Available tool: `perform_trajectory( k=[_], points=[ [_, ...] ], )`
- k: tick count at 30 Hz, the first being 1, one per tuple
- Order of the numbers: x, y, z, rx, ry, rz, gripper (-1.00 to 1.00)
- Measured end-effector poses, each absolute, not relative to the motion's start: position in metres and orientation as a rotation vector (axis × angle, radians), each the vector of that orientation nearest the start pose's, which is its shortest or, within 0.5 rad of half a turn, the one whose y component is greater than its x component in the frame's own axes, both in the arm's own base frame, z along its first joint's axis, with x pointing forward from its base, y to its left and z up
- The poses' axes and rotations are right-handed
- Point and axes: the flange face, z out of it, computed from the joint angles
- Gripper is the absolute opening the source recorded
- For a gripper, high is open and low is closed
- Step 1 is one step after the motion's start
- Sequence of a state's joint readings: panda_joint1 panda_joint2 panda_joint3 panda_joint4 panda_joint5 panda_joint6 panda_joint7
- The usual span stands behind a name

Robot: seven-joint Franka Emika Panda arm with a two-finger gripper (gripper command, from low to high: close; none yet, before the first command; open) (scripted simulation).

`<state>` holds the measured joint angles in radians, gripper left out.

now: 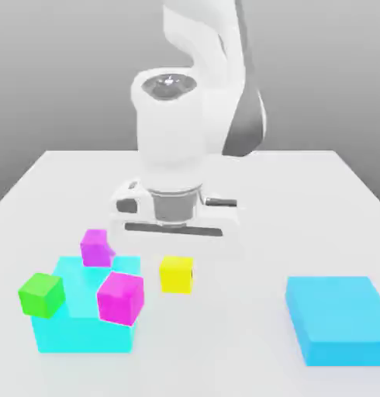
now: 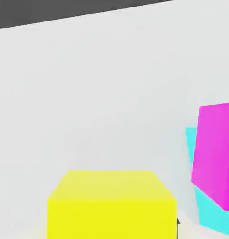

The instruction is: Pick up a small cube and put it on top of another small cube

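Yellow small cube sits pinched between my closed jaws; I should lift straight, then carry toward nine o'clock onto the magenta cube.

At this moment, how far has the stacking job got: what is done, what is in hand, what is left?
Done: the gripper has shut on the small yellow cube, which sits right under the hand and close up in the hand view. In hand: carrying it; whether it has left the table I cannot tell. Left: setting it on another small cube; the magenta cubes and green cube by the cyan block carry nothing.
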<state>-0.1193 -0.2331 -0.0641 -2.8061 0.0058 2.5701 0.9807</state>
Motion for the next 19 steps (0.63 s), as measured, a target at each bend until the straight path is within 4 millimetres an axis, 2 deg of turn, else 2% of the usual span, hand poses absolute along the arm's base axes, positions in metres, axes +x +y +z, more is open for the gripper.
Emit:
perform_trajectory(
  k=[6,9,10,12,16,17,19],
  points=[
    [0.306,-0.142,0.308,-2.133,2.274,0.024,-1.0],
    [0.27,-0.169,0.321,-1.85,2.504,0.028,-1.0],
    [0.266,-0.171,0.323,-1.816,2.544,0.015,-1.0],
    [0.263,-0.172,0.31,-1.79,2.574,0.004,-1.0],
    [0.262,-0.172,0.271,-1.783,2.584,-0.001,-1.0],
    [0.261,-0.172,0.264,-1.783,2.585,-0.001,1.0],
    [0.261,-0.172,0.264,-1.783,2.585,-0.001,1.0]
  ],
)
